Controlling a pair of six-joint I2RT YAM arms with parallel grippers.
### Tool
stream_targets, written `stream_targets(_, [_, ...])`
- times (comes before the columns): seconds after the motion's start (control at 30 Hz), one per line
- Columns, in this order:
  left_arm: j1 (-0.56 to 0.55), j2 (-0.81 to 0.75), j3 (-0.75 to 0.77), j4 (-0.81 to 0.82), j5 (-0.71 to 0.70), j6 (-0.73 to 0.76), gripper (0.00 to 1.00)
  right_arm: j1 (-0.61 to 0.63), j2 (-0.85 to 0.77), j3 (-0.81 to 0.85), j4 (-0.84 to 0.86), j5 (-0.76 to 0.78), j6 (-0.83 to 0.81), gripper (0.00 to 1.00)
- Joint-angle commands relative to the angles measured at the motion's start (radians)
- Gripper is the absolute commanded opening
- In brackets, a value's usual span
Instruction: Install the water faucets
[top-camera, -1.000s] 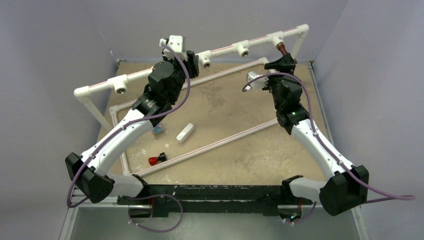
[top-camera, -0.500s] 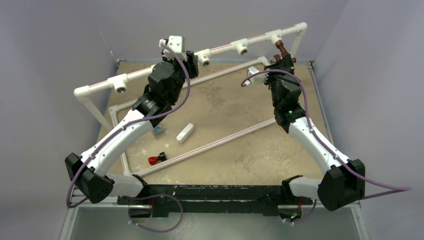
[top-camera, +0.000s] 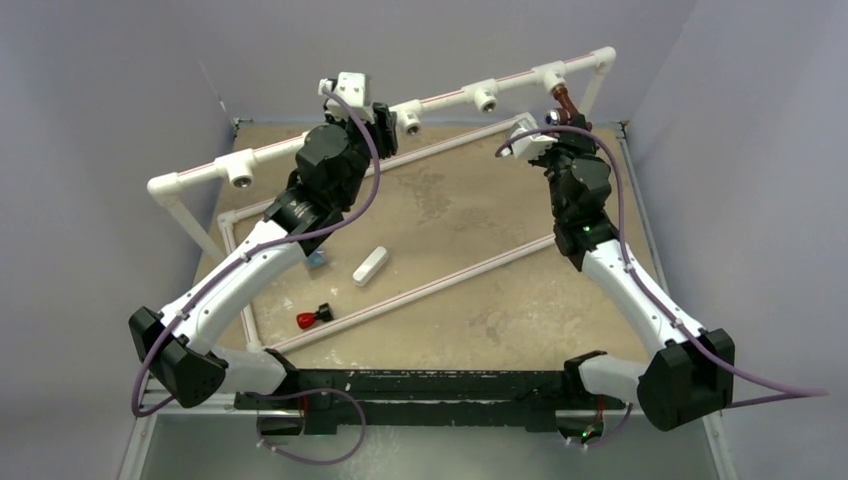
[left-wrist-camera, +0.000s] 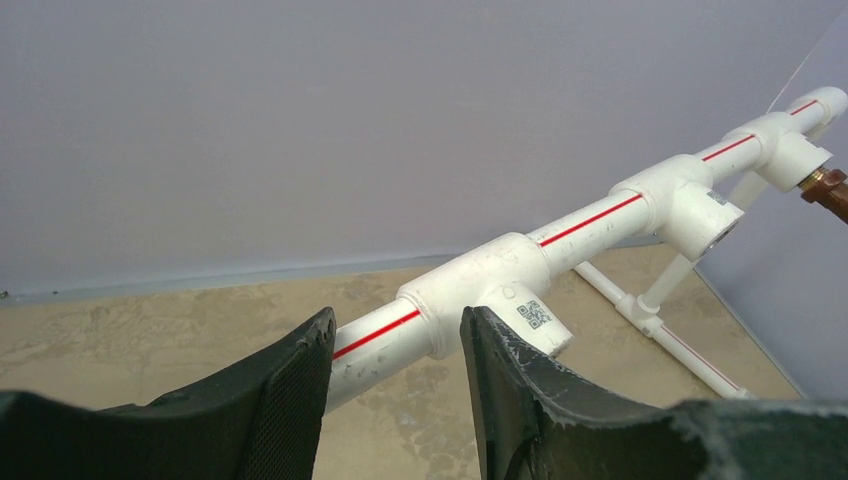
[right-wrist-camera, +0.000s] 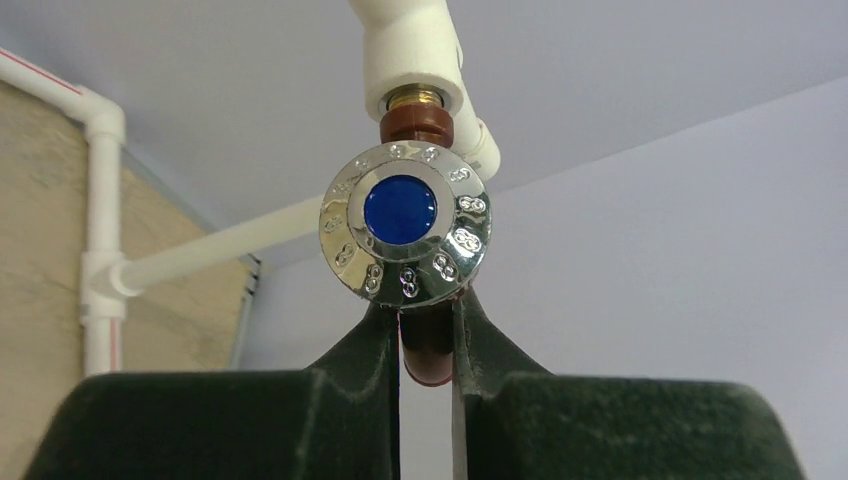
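Right gripper (right-wrist-camera: 428, 320) is clamped shut on the faucet (right-wrist-camera: 405, 228): both fingers (right-wrist-camera: 372, 345) pinch the brown spout just under the knob, with a thin slit between the pads. Seen from the right wrist, the chrome knob with its blue centre sits directly above the fingertips and faces the camera. Beyond the knob, the brown body and a brass threaded end run into the end tee (right-wrist-camera: 412, 50). The thread is partly seated; I can't tell how deep. In the top view this is the tee at the far right end of the raised pipe (top-camera: 450, 97), with the right gripper (top-camera: 556, 118) just below it and the faucet (top-camera: 562, 100) poking out ahead of the fingertips. Left gripper (left-wrist-camera: 397, 330) has its jaws apart, with the red-striped pipe (left-wrist-camera: 590, 215) running through the gap and a middle tee (left-wrist-camera: 500, 285) just beyond the right-hand finger (left-wrist-camera: 510, 380). I can't tell if the pads actually touch the pipe. A second faucet (top-camera: 313, 319) with a red knob lies on the table (top-camera: 480, 300), well behind the left gripper, close beside that arm's forearm. 1 white oblong block (top-camera: 370, 266) lies between that faucet and the left gripper, touching neither.
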Motion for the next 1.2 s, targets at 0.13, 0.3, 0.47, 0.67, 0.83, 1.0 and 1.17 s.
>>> stream_targets(0.13, [-0.004, -0.018, -0.054, -0.078, 0.001, 0.048, 0.52, -0.002, -0.045, -0.016, 0.081, -0.141, 0.631, 0.0])
stream_targets(0.3, [-0.004, -0.035, 0.031, -0.111, 0.027, 0.088, 0.55, -0.023, -0.039, 0.036, 0.063, -0.228, 0.888, 0.0])
stream_targets(0.47, [-0.005, -0.034, 0.24, -0.327, 0.215, -0.016, 0.55, -0.103, -0.035, 0.083, 0.035, -0.354, 1.104, 0.0])
stream_targets(0.67, [-0.005, -0.089, 0.294, -0.482, 0.431, -0.128, 0.51, -0.186, -0.036, 0.105, 0.005, -0.472, 1.337, 0.0])
stream_targets(0.83, [-0.004, -0.124, 0.27, -0.628, 0.533, -0.201, 0.46, -0.224, -0.066, 0.096, 0.0, -0.536, 1.469, 0.0])
stream_targets(1.0, [-0.004, -0.145, 0.217, -0.723, 0.512, -0.257, 0.39, -0.254, -0.096, 0.076, 0.016, -0.6, 1.633, 0.0])
stream_targets(1.17, [-0.003, -0.118, 0.17, -0.791, 0.46, -0.297, 0.3, -0.258, -0.114, 0.052, 0.043, -0.668, 1.797, 0.0])
